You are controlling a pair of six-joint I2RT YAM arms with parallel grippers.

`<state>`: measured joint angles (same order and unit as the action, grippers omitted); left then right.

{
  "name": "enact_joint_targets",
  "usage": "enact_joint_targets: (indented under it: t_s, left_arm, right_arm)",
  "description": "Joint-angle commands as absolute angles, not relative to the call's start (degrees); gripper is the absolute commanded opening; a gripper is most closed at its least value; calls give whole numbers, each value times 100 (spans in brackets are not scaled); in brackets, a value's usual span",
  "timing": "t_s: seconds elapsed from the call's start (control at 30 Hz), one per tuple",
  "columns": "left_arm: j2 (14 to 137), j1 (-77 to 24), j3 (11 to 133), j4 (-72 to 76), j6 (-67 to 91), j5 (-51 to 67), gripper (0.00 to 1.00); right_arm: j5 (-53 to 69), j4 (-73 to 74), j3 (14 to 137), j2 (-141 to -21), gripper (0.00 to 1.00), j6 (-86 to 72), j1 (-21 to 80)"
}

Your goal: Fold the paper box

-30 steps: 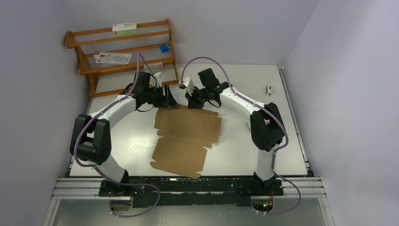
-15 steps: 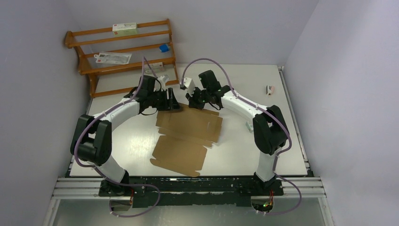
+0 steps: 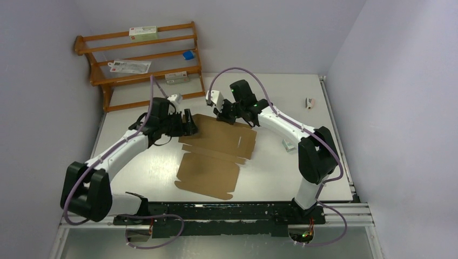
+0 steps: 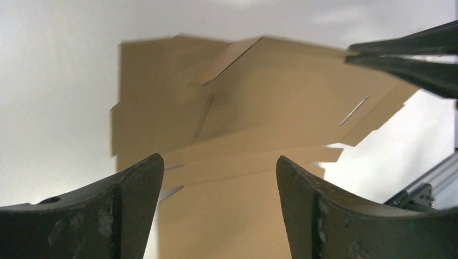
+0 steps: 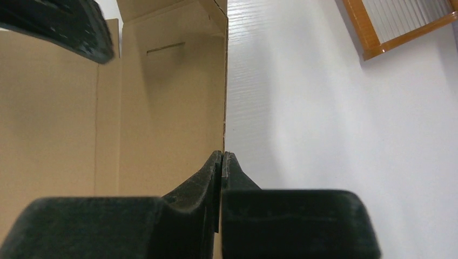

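Note:
The paper box (image 3: 216, 154) is a brown cardboard sheet with flaps, lying opened out in the middle of the table. My left gripper (image 3: 189, 123) hovers at its far left corner, open. The left wrist view shows the paper box (image 4: 243, 135) beyond the left gripper (image 4: 219, 159), with nothing between the fingers. My right gripper (image 3: 224, 115) is shut at the sheet's far edge. In the right wrist view the right gripper (image 5: 222, 153) has its tips right on the edge of the paper box (image 5: 162, 97); the cardboard's edge runs in between them.
A wooden rack (image 3: 143, 59) with white cartons and a blue item (image 3: 188, 54) stands at the back left, close behind the left arm. A small object (image 3: 310, 102) lies at the far right and another (image 3: 289, 144) beside the right arm.
My left arm has drawn back to the left and nearer, and its jaws have opened wider. The sheet's far left part has dropped flatter. The right gripper has stayed shut at the far edge.

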<state>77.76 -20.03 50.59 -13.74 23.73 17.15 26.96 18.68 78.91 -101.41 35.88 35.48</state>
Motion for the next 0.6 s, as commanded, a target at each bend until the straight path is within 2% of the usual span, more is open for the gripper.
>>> enact_joint_targets:
  t_s: [0.0, 0.13, 0.57]
  left_arm:
    - [7155, -1929, 4521, -1597, 2521, 758, 83]
    - [6876, -1732, 4046, -1286, 2731, 926, 87]
    - [7323, -1635, 3201, -67, 3075, 1449, 84]
  right_arm:
    - [2699, 1798, 7838, -10039, 0, 3930, 3579]
    - [2736, 1839, 7854, -10063, 0, 4001, 3591]
    - [2777, 1781, 7768, -10007, 0, 4008, 3632]
